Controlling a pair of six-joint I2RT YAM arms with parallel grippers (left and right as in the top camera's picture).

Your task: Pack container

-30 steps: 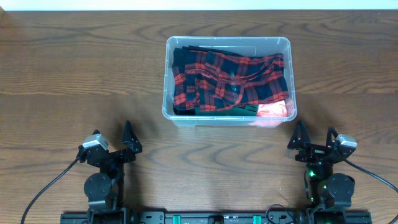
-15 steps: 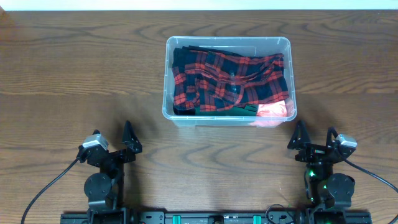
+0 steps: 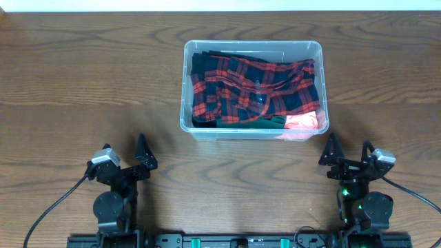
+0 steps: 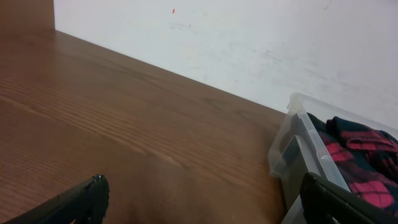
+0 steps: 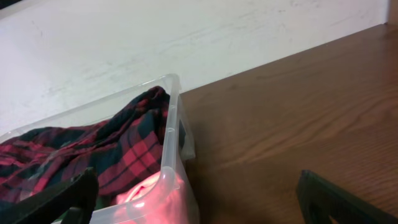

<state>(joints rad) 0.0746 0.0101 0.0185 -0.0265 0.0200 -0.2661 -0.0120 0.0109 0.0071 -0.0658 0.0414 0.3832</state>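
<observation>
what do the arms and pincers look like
The left pincer and right pincer each have two pointed black fingers beside a grey camera block. Arms are black with round joints, a black cable trailing from each; green lights glow on the right arm.

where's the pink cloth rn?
Overhead view: the pink cloth lies inside the container at its near right corner, beside the red plaid garment, ahead of the open right gripper.

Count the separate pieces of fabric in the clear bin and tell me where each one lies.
2. A red-and-black plaid garment fills most of the container; a pink piece sits in its near right corner. Others may lie hidden underneath.
</observation>
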